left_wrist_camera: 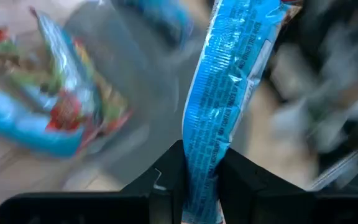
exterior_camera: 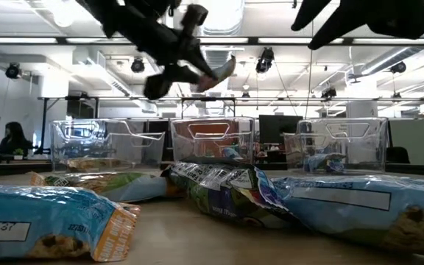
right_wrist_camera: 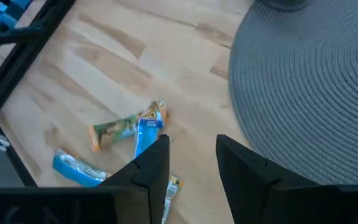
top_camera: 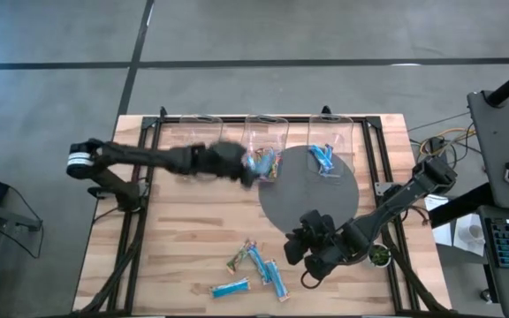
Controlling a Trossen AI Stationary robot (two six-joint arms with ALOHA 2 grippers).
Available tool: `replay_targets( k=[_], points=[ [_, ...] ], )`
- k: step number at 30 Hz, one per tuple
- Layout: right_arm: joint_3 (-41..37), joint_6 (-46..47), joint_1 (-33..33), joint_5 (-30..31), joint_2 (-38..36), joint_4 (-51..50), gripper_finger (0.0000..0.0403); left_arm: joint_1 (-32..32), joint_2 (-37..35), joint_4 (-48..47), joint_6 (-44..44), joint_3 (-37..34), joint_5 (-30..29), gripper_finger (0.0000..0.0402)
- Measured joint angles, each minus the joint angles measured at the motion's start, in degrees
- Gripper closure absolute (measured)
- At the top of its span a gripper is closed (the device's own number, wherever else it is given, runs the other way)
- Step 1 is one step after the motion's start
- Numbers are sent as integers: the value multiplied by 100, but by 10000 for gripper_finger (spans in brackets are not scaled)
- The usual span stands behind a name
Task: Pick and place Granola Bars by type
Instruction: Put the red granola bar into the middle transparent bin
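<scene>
**Left arm holds a blue bar by the middle bin; right arm waits over the loose bars**

High view: the left gripper reaches across the table to the middle bin, at twelve o'clock from the table's centre. The right gripper hangs at about five o'clock, at the edge of the grey round mat. Loose granola bars lie near six o'clock; blue ones sit in the right bin.

Low view: three clear bins stand in a row behind bars lying close to the lens.

Left wrist view: the fingers are clamped on a blue bar that stands out straight beyond them.

Right wrist view: the fingers stand apart with nothing between them; beyond lie a green-and-gold bar and three blue ones.
</scene>
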Motion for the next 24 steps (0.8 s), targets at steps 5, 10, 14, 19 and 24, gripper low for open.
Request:
replay_targets(
  k=[5,10,14,19,24],
  points=[
    [0,-39,-17,53,-86,-33,275,941,303,1161,-1103,-5,893,342],
    [0,-39,-15,56,-93,-51,274,1423,771,1163,-1609,9,948,342],
    [0,-59,-15,198,-93,-79,278,1538,1089,1157,-1194,7,1194,342],
    [0,-51,-15,206,-102,-275,278,1535,1172,1200,-1039,73,840,342],
    [2,-39,-15,403,-121,-416,273,1535,1173,1302,-1015,185,727,318]
  ],
)
